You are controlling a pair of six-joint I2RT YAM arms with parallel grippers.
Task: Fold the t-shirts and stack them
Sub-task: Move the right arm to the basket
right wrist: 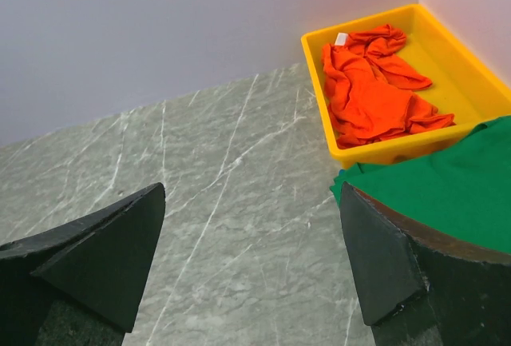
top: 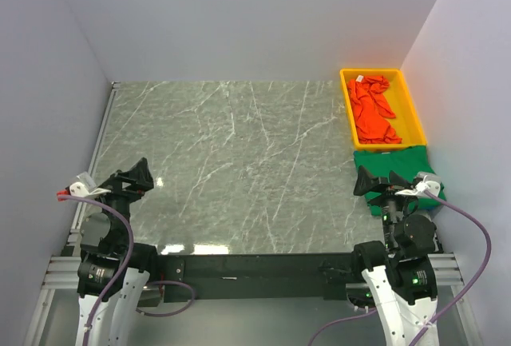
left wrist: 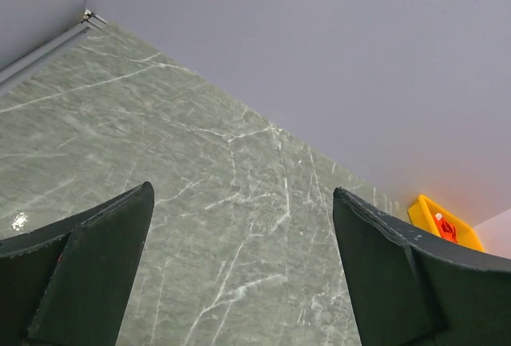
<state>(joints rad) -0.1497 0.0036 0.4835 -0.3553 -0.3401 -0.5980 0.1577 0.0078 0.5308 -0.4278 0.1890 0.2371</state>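
The orange-red t-shirt (top: 374, 110) lies crumpled in a yellow tray (top: 411, 110) at the far right corner; the right wrist view shows the orange-red t-shirt (right wrist: 371, 94) bunched up in the tray (right wrist: 467, 74). The dark green t-shirt (top: 395, 161) lies flat and folded on the table just in front of the tray, also visible as the green t-shirt (right wrist: 455, 178) in the right wrist view. My right gripper (top: 380, 178) (right wrist: 251, 188) hangs open at the green shirt's near left corner, holding nothing. My left gripper (top: 137, 176) (left wrist: 242, 190) is open over the bare near-left table.
The grey marble table (top: 239, 162) is walled in by white panels at the back and both sides. A metal rail (top: 100, 134) runs along its left edge. The tray (left wrist: 443, 222) sits tight against the right wall.
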